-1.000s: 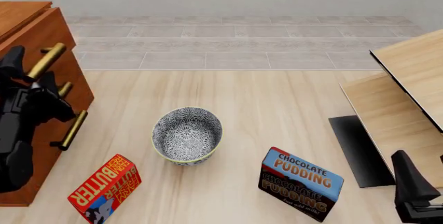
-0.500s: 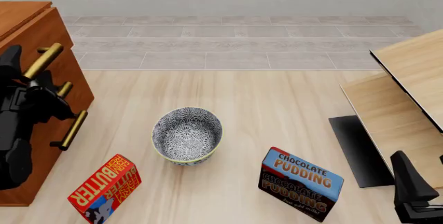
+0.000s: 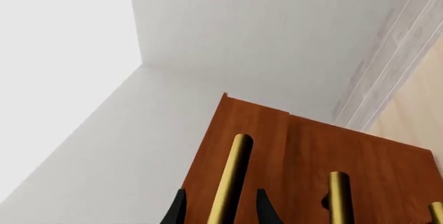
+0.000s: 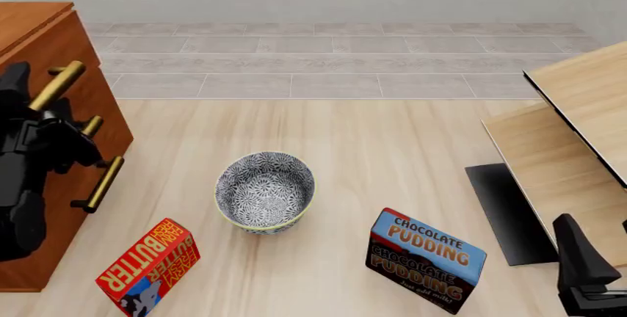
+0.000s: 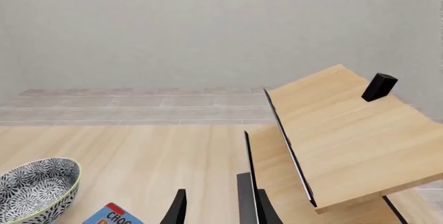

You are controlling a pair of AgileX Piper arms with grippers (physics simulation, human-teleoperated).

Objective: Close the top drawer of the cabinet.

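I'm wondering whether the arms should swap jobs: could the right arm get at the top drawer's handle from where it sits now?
Probably not. The right hand sits at the table's far right, while the top drawer's handle is at the far left, with the left hand already straddling it.

A patterned bowl [image 4: 264,190] sits upright near the middle of the light wood surface [image 4: 392,155]. A red butter box [image 4: 149,266] lies near it on the left, and a chocolate pudding box [image 4: 425,260] on the right. Pale wooden furniture [image 4: 573,141] stands at the right edge.
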